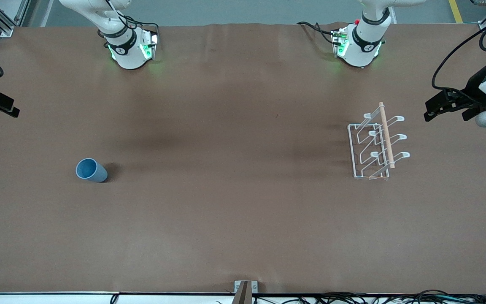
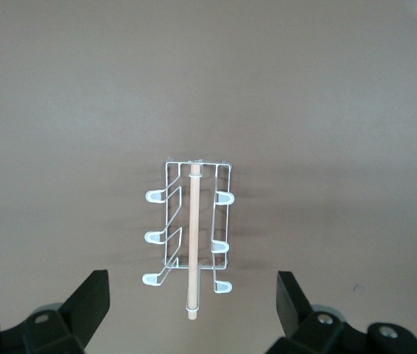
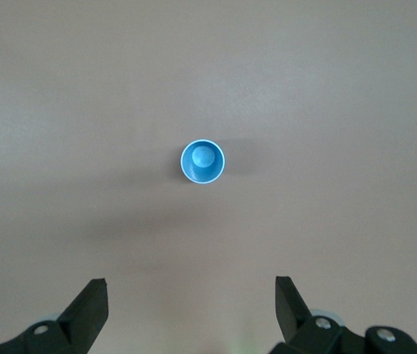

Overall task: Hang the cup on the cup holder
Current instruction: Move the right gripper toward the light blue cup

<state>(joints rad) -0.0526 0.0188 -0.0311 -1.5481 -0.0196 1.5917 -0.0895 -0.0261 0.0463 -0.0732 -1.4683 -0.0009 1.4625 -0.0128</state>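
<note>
A: Right claw (image 3: 191,306) jaws apart, empty, high above the cup (image 3: 202,162); left claw (image 2: 194,306) apart above the cup holder (image 2: 191,228).

B: Cup upright on the tabletop (image 1: 234,211), apparently untouched, well apart from the holder. Everything remains.

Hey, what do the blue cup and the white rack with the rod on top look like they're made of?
The cup looks like matte plastic: an even light blue with no gloss or pattern. The cup holder seems to be thin white-coated metal wire, judging by its slim bent loops and frame. The rod along its top looks like pale unfinished wood, tan and dull, though no grain shows.
</note>
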